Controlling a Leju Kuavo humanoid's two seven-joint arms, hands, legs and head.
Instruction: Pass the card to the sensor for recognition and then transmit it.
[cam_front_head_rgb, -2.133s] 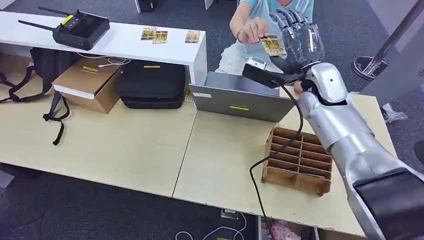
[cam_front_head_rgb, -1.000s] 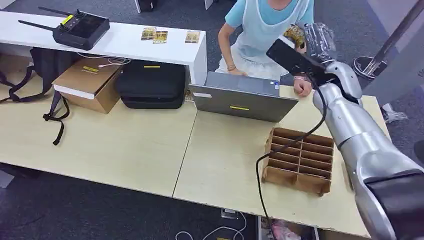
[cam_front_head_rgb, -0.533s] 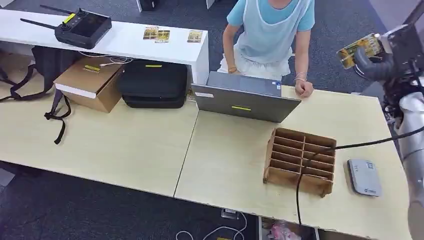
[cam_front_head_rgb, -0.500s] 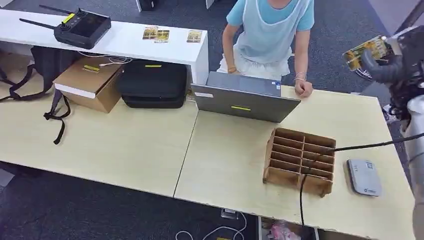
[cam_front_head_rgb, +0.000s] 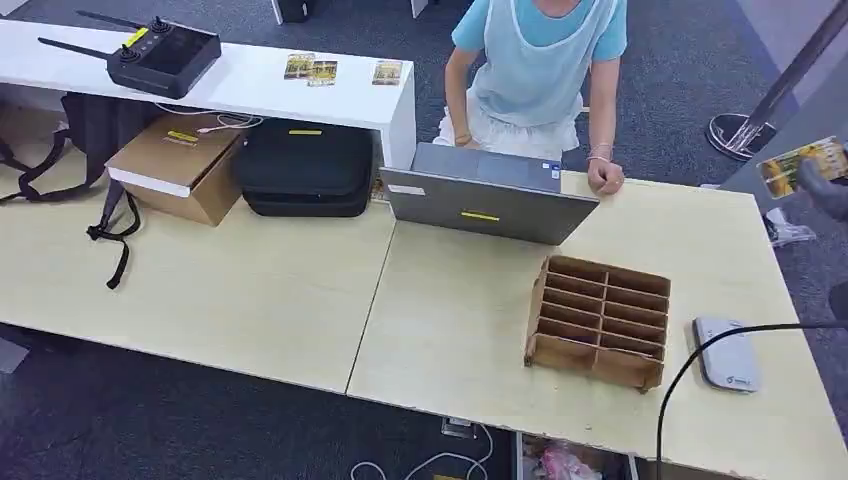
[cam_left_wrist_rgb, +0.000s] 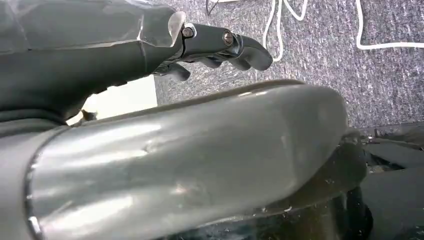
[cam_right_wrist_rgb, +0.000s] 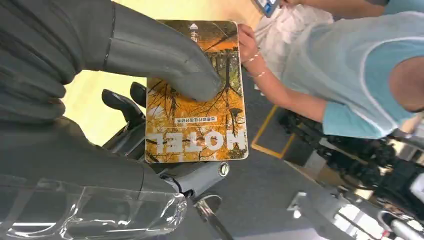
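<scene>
An orange "HOTEL" card (cam_right_wrist_rgb: 200, 95) is pinched in my right hand (cam_right_wrist_rgb: 75, 60), the thumb (cam_right_wrist_rgb: 160, 55) pressing on its face and dark fingers behind it. In the head view the card (cam_front_head_rgb: 800, 165) hangs at the far right, past the table's right end and above the floor, with my right hand (cam_front_head_rgb: 828, 185) cut off by the frame. The grey-white sensor (cam_front_head_rgb: 727, 355) lies flat on the table near its right front corner, well below the card. My left hand (cam_left_wrist_rgb: 150, 45) hangs over the carpet, its fingers (cam_left_wrist_rgb: 225, 47) loosely bent and holding nothing.
A wooden compartment box (cam_front_head_rgb: 600, 320) stands left of the sensor. Behind it is a grey laptop (cam_front_head_rgb: 490, 200), with a person in a light blue top (cam_front_head_rgb: 540, 70) seated there, one hand on the table. A black cable (cam_front_head_rgb: 690, 370) loops over the front right corner.
The person handed the card over and drew back. My right arm then swung from above the laptop out to the far right with the card, uncovering the sensor.
</scene>
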